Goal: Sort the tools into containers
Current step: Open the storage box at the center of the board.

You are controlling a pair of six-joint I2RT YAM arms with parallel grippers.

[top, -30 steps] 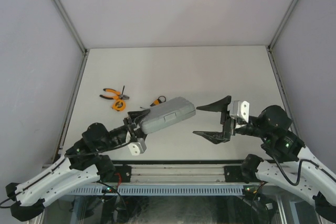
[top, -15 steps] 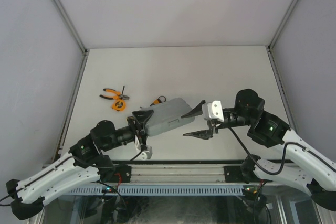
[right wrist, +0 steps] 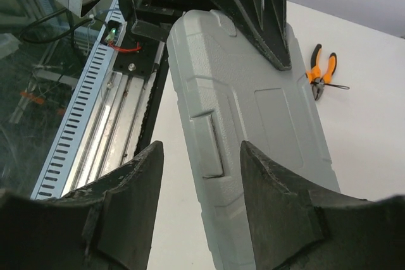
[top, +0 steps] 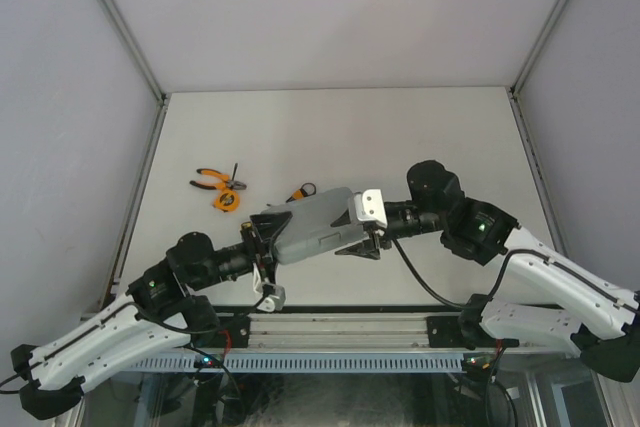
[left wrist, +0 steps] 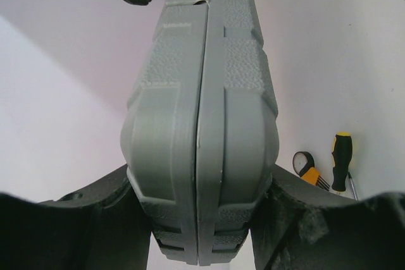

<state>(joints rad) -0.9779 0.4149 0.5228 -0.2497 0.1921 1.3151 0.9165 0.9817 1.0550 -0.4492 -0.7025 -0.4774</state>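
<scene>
The closed grey case (top: pixel 312 222) is held off the table, with my left gripper (top: pixel 267 233) shut on its left end. In the left wrist view the case (left wrist: pixel 202 112) stands on edge between both black fingers (left wrist: pixel 88 219). My right gripper (top: pixel 356 236) is open at the case's right end. In its own view the right gripper (right wrist: pixel 201 150) has its jaws on either side of the latch (right wrist: pixel 212 144) edge of the case (right wrist: pixel 253 105), with a gap on the left. Orange pliers (top: pixel 209 180), a tape measure (top: pixel 227 200) and a hex-key set (top: pixel 300 190) lie on the table.
A yellow-and-black screwdriver (left wrist: pixel 342 156) lies beside the hex-key set (left wrist: pixel 308 170). The pliers (right wrist: pixel 322 73) lie beyond the case. The slotted rail (top: pixel 330 359) and arm bases run along the near edge. Grey walls enclose the table (top: pixel 430 137) at the left, right and back.
My right arm has swung left to the case and its jaws have narrowed around the case's right end. The left arm has shifted slightly, still holding the case.
</scene>
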